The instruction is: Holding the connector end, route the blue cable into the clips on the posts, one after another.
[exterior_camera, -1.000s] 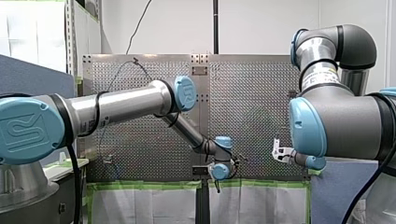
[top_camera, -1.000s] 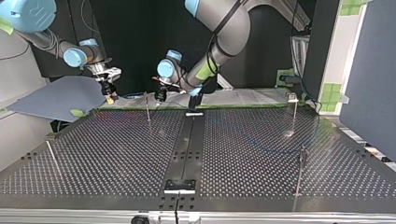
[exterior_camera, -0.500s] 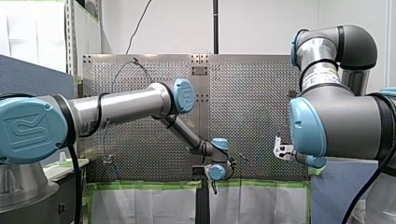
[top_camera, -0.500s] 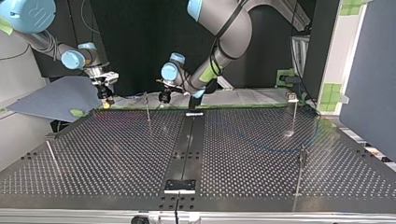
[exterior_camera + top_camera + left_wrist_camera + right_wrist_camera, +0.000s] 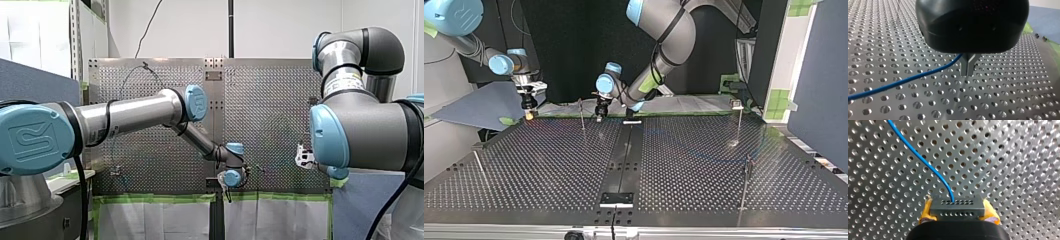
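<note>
My right hand (image 5: 958, 206) clenches the dark rectangular connector (image 5: 958, 212) between yellow pads, its rear hidden by the hand's black body. The thin blue cable (image 5: 923, 160) leaves the connector ahead of that hand, over the perforated metal counter (image 5: 1010, 170). My left hand (image 5: 968, 71) has its metal fingertips pressed together, and the cable vanishes beneath its black housing at the fingers' root, so any grip on it cannot be told.

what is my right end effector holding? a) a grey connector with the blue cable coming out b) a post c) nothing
a: the right wrist view shows the right end effector with its yellow pads clamped on the grey connector, the blue cable running out of it.
</note>
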Controlling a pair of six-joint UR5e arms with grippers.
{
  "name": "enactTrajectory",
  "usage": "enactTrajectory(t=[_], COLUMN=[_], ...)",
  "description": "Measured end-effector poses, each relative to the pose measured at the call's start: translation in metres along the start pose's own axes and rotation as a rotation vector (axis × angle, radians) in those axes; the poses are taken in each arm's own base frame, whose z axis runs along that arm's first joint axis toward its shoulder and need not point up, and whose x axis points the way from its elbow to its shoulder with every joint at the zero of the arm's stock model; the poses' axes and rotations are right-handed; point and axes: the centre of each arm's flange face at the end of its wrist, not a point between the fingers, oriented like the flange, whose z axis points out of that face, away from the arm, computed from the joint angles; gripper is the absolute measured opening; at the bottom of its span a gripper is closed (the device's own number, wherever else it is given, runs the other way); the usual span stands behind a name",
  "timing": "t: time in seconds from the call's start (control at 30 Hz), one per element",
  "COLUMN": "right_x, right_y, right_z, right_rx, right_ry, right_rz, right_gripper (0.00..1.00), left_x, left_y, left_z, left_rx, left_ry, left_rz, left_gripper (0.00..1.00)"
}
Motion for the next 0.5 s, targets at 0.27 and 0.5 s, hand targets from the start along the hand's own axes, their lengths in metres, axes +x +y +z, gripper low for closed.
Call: enactTrajectory(t=[0.27,0.5], right_x=[-0.002,-0.017], right_y=[0.002,0.003], right_z=[-0.001,-0.002], right_rx=[-0.011,-0.016], right_ry=[0.000,-0.028], right_rz=[0.005,0.021], right_gripper=[0.00,0.00], left_x=[0.004,0.009], left_y=[-0.001,-0.010], left_z=[-0.005,-0.010], left_rx=[-0.003,0.031], left_ry=[0.035,0.069], left_rz=[0.014,0.044], left_gripper=[0.11,0.58])
